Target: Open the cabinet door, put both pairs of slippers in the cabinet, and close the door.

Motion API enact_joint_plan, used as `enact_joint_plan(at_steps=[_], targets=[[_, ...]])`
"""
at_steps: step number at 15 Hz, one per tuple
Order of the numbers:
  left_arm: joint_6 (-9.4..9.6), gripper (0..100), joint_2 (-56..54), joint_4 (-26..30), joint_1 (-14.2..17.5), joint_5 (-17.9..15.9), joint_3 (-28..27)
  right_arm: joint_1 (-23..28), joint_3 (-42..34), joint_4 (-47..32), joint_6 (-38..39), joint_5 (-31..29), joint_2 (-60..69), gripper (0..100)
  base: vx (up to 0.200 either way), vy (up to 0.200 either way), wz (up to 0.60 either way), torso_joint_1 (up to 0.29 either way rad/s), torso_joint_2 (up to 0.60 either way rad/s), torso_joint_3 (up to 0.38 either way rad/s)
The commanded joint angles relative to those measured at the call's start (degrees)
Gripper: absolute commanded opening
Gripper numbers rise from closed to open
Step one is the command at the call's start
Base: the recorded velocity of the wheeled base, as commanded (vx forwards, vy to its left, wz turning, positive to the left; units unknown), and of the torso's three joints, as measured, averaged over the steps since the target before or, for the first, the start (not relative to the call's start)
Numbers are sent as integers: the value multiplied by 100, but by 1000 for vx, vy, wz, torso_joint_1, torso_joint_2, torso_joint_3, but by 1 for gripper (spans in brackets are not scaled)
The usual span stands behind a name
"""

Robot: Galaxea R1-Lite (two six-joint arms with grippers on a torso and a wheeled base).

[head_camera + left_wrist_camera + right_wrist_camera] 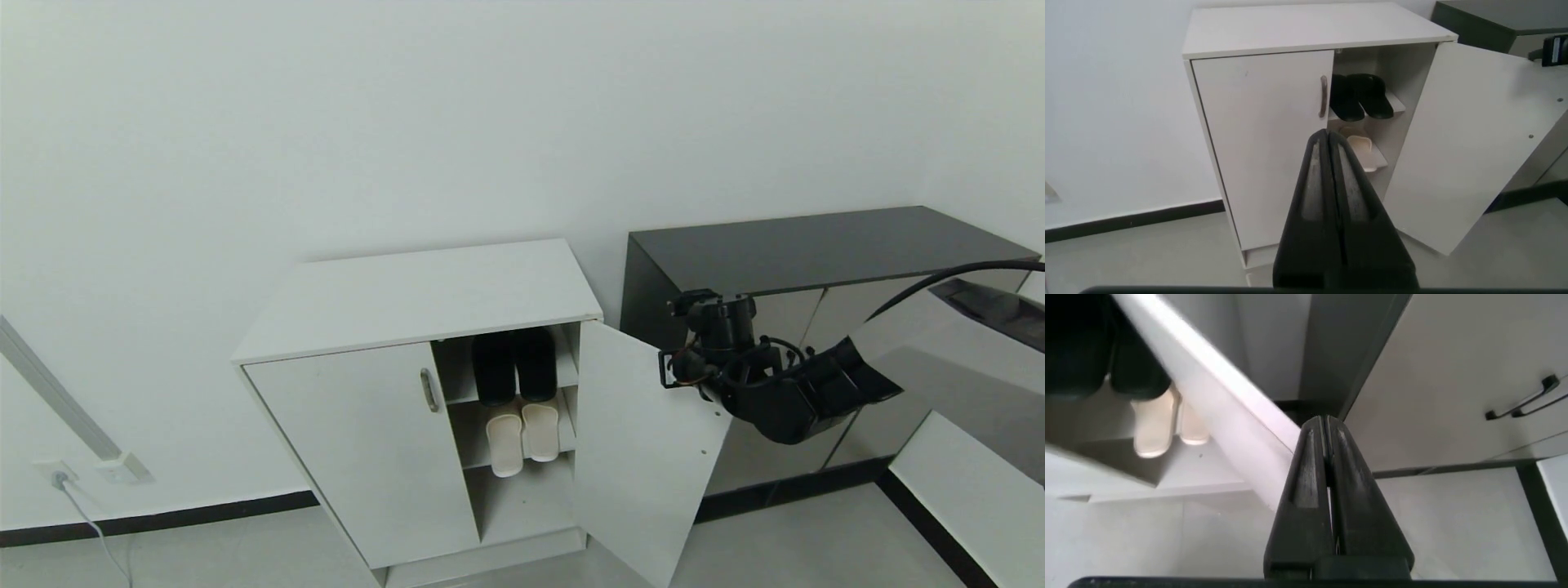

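The white cabinet (408, 294) stands against the wall with its left door (367, 457) closed and its right door (645, 457) swung open. Black slippers (514, 363) sit on the upper shelf and white slippers (522, 437) on the shelf below. My right gripper (673, 371) is at the open door's outer edge, on its outside face. In the right wrist view this gripper (1327, 420) is shut and empty, its tip close to the door's edge (1208, 384). My left gripper (1328, 135) is shut and empty, held in front of the cabinet, facing the closed door (1261, 139).
A dark sideboard (816, 245) stands just right of the cabinet, behind my right arm. A wall socket with a cable (53, 474) is low on the left. A white side wall shows at the lower right. Bare grey floor spreads in front.
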State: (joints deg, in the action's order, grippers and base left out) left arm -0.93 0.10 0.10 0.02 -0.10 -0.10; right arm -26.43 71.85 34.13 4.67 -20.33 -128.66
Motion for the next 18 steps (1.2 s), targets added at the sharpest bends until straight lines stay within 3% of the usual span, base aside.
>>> enact_joint_plan(at_steps=[1, 8, 11, 18], targets=[[-4, 0, -1, -1, -2, 1, 1, -284, -365, -12, 25, 3, 412, 0, 0, 0, 0, 0, 0, 0], [-13, 0, -1, -10, 6, 1, 1, -1145, -1393, 41, 210, 3, 1458, 0, 0, 0, 0, 0, 0, 0], [-13, 0, -1, -1, 6, 1, 1, -1172, -1797, 375, 157, 328, 1616, 0, 0, 0, 0, 0, 0, 0], [-4, 0, -1, -1, -2, 1, 1, -1163, -2035, 656, 166, 355, 1247, 0, 0, 0, 0, 0, 0, 0]])
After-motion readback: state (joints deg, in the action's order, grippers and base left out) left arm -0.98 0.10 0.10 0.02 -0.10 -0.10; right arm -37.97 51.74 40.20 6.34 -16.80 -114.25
